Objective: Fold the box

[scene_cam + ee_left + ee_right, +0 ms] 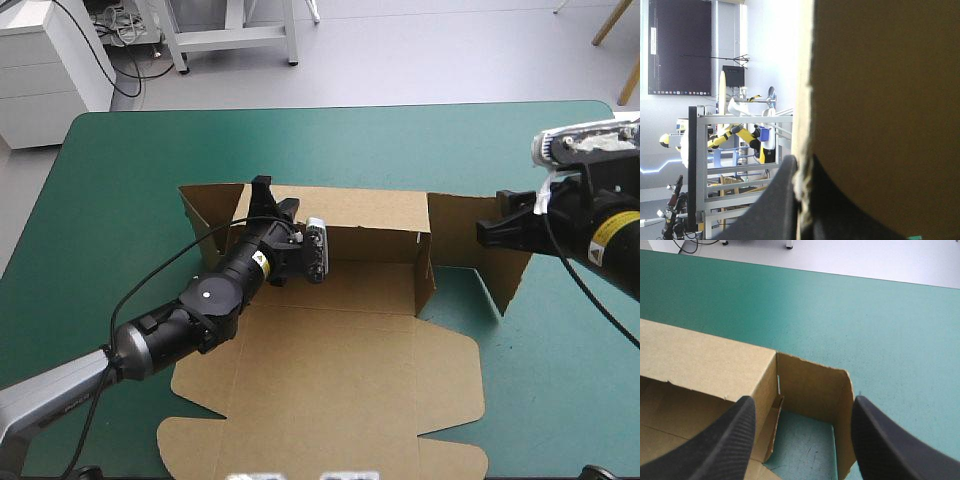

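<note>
Clamping the box [330,380] at its far wall [370,215] is the left gripper [799,167]. The right gripper [804,402] is part open at the right flap [815,390].

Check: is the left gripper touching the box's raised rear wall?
Touching. The left wrist view shows the left gripper shut on the box, with the board's edge pinched between its black fingers.

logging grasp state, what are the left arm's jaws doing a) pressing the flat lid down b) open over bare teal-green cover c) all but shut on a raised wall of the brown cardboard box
c: in the left wrist view the left arm's jaws stand all but shut, a raised wall of the brown cardboard box between them
</note>
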Robot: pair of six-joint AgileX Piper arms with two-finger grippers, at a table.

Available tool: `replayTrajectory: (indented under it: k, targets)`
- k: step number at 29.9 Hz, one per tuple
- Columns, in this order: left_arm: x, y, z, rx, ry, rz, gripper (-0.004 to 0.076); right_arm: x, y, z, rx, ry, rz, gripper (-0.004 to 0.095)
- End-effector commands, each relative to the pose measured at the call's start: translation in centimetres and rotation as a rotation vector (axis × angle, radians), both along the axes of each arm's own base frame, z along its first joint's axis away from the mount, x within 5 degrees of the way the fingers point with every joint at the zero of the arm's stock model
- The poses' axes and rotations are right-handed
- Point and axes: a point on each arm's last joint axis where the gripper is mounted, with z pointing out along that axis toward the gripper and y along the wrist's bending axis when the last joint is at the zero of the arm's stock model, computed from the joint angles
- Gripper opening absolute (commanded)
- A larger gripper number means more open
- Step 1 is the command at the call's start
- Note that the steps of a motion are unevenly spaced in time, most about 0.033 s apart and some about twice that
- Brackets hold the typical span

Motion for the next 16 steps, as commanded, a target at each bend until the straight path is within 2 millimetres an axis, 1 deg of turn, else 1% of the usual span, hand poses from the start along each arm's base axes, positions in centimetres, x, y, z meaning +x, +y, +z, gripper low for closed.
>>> replayTrajectory:
  k: [1, 4, 8, 12, 16]
  targets:
    - [-0.5, 0.3, 2.1, -0.047, -0.053, -0.003, -0.0008, 0.7, 0.1, 2.2, 0.001, -0.107, -0.007, 0.0534]
    - [-0.5, 0.3, 2.1, -0.05, -0.048, 0.001, -0.0008, 2.3, 0.4, 2.7, -0.013, -0.104, -0.04, 0.0534]
    - [-0.5, 0.3, 2.1, -0.046, -0.046, 0.001, -0.0008, 5.3, 0.6, 2.5, -0.021, -0.043, -0.057, 0.0534]
    - [-0.5, 0.3, 2.1, -0.047, -0.045, 0.001, -0.0008, 9.2, 0.1, 1.5, 0.005, 0.047, -0.053, 0.0534]
    - [-0.5, 0.3, 2.1, -0.047, -0.045, 0.001, -0.0008, 13.2, -1.2, -0.3, 0.053, 0.138, -0.049, 0.0534]
